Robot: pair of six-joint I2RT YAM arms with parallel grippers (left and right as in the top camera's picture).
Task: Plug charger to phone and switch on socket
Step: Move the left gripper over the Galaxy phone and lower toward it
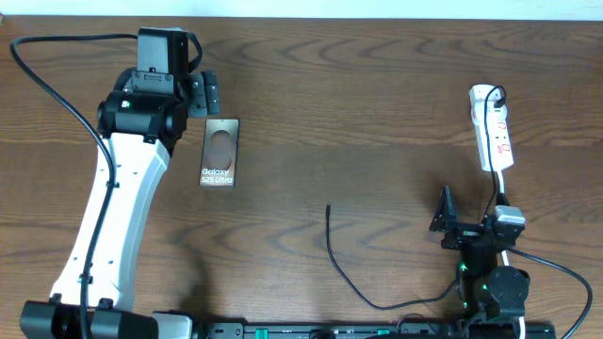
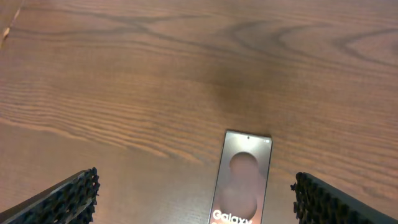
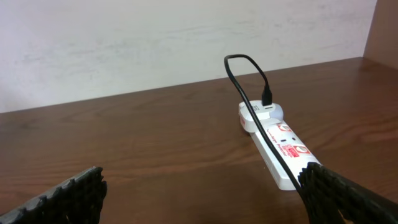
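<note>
The phone (image 1: 219, 152) lies flat on the table, a brown slab with white "Galaxy S25 Ultra" text; it also shows in the left wrist view (image 2: 242, 180). My left gripper (image 1: 203, 94) is open and empty, just beyond the phone's far end. The charger (image 1: 353, 273), a thin black cable, curves across the table with its free tip near the middle. The socket (image 1: 492, 127), a white power strip with red marks, lies at the right; in the right wrist view (image 3: 277, 140) a black plug sits in its far end. My right gripper (image 1: 450, 221) is open and empty, near the strip.
Thick black robot cables loop at the far left (image 1: 57, 85) and at the right front (image 1: 565, 282). A pale wall (image 3: 155, 37) stands behind the table's far edge.
</note>
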